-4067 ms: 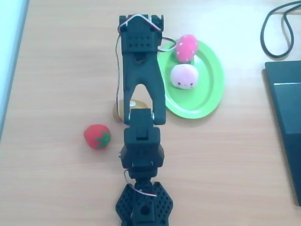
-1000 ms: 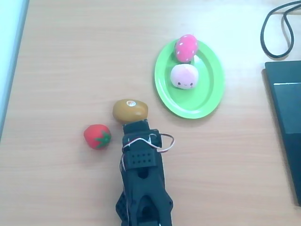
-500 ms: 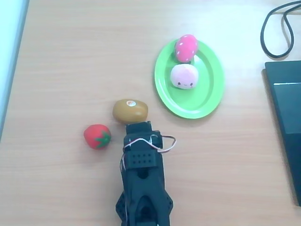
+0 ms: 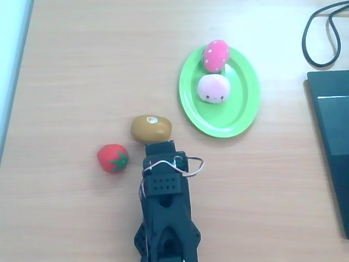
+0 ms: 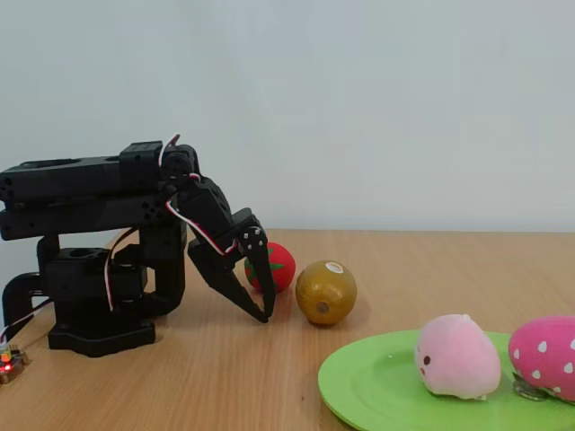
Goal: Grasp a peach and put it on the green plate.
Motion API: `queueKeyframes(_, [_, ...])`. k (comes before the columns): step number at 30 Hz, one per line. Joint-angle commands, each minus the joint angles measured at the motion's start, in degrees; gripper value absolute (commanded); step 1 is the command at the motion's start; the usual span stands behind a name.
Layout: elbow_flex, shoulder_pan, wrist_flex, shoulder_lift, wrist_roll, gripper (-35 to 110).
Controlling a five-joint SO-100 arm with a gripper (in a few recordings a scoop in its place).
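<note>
The pale pink peach [image 4: 214, 88] [image 5: 456, 356] lies in the middle of the green plate [image 4: 229, 120] [image 5: 368, 382], face dots showing. My black arm is folded back over its base, well away from the plate. My gripper [image 5: 263, 314] [image 4: 160, 145] points down at the table just beside a brown kiwi [image 4: 151, 128] [image 5: 326, 292]. Its fingers meet at the tips with nothing between them.
A hot-pink strawberry [image 4: 216, 55] [image 5: 544, 352] rests on the plate's far end beside the peach. A red strawberry [image 4: 113, 158] [image 5: 278, 266] sits left of the gripper in the overhead view. A dark flat device [image 4: 332, 131] and a black cable [image 4: 322, 33] are at the right edge.
About four seconds ago the arm reached out beside the plate; it has since pulled back and folded over its base. Nothing has moved in the last second. The peach has stayed on the plate.
</note>
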State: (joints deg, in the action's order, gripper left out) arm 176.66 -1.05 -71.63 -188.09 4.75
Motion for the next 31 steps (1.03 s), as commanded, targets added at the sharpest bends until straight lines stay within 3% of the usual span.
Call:
queueKeyframes(1, [0.97, -0.88, -0.09, -0.88, 1.14, -8])
queueKeyframes(31, [0.97, -0.53, -0.09, -0.79, -3.34, -8])
